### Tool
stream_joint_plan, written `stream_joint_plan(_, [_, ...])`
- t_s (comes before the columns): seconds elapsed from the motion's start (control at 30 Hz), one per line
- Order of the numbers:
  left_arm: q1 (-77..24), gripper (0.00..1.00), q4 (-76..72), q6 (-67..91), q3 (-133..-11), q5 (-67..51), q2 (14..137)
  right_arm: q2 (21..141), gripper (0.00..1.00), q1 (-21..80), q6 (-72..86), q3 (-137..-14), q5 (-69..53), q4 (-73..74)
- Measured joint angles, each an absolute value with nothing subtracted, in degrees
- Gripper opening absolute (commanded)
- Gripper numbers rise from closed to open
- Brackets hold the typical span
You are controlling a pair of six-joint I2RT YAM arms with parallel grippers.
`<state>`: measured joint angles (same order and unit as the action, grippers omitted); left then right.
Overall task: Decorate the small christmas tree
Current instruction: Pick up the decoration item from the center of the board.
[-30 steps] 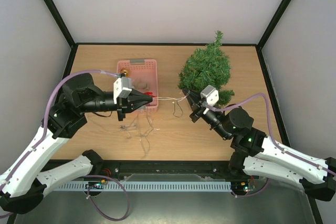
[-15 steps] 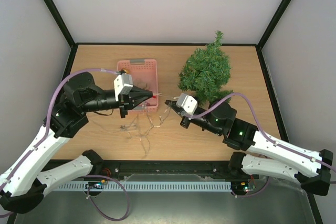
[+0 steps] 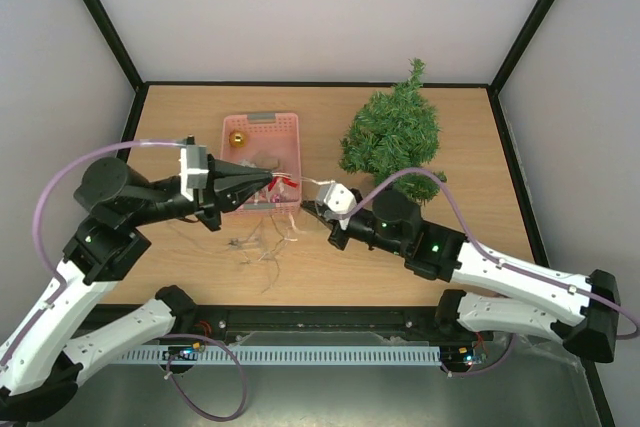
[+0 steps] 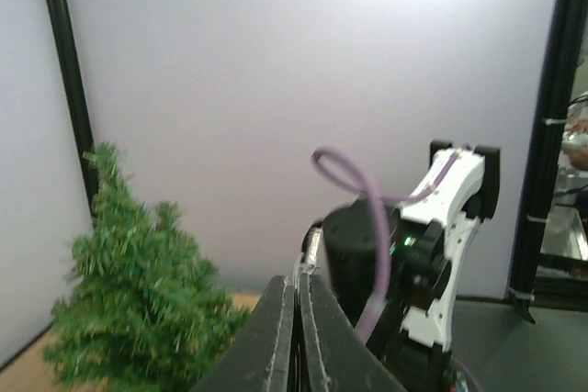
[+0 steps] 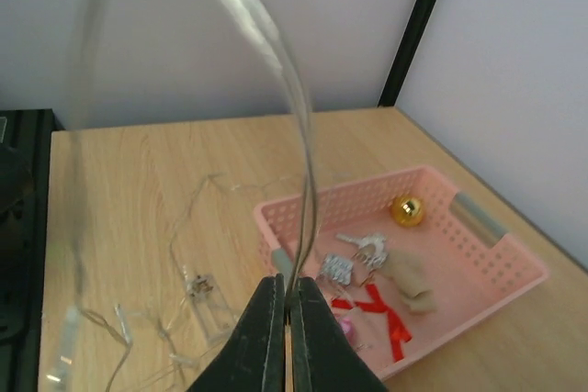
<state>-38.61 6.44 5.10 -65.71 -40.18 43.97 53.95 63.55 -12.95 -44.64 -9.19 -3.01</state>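
The small christmas tree (image 3: 392,137) stands at the back right of the table; the left wrist view has it at the left (image 4: 138,305). A thin wire string of lights (image 3: 262,243) lies tangled on the wood, and one strand rises to both grippers. My left gripper (image 3: 268,181) is shut on that wire above the pink basket's near end, its tips pinching the strand (image 4: 299,279). My right gripper (image 3: 306,208) is shut on the same wire (image 5: 288,284), just right of the basket and well left of the tree. The two grippers' tips are close together.
The pink basket (image 3: 290,119) holds a gold ball (image 5: 407,209), a red ribbon (image 5: 372,305), silver pieces and a beige item. The lights' clear battery box (image 5: 207,298) lies on the wood by the basket. Black frame posts and grey walls ring the table.
My right gripper has swung left with the wire, away from the tree's foot to the basket's right side. The left arm has drawn back leftward, and its tips stay over the basket.
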Motion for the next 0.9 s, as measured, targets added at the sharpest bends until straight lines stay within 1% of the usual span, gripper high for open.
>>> stream_joint_plan(0.17, [-38.61, 0.02, 2.15, 6.7, -65.71, -41.56, 42.74, 57.12, 0.02, 63.55, -8.05, -44.42, -9.37, -3.01])
stream_joint_plan(0.3, [-38.61, 0.02, 1.52, 6.92, -65.71, -41.6, 42.06, 58.59, 0.02, 63.4, -3.84, -44.4, -9.3, -2.61])
stream_joint_plan(0.5, [-38.61, 0.02, 3.11, 4.78, -65.73, -37.1, 40.4, 56.86, 0.02, 63.33, 2.11, -42.52, -6.9, -1.69])
stream_joint_plan(0.7, [-38.61, 0.02, 7.62, 1.21, -66.48, -27.11, 41.01, 47.29, 0.02, 63.33, 7.55, -42.06, 1.5, 2.68])
stream_joint_plan(0.8, [-38.61, 0.02, 8.1, 0.34, -66.48, -21.78, 41.74, 43.68, 0.02, 63.33, 8.36, -45.91, 7.79, 5.89])
stream_joint_plan(0.9, [-38.61, 0.02, 7.38, 0.16, -66.28, -17.04, 42.81, 43.57, 0.02, 63.33, 6.61, -52.38, 15.03, 7.99])
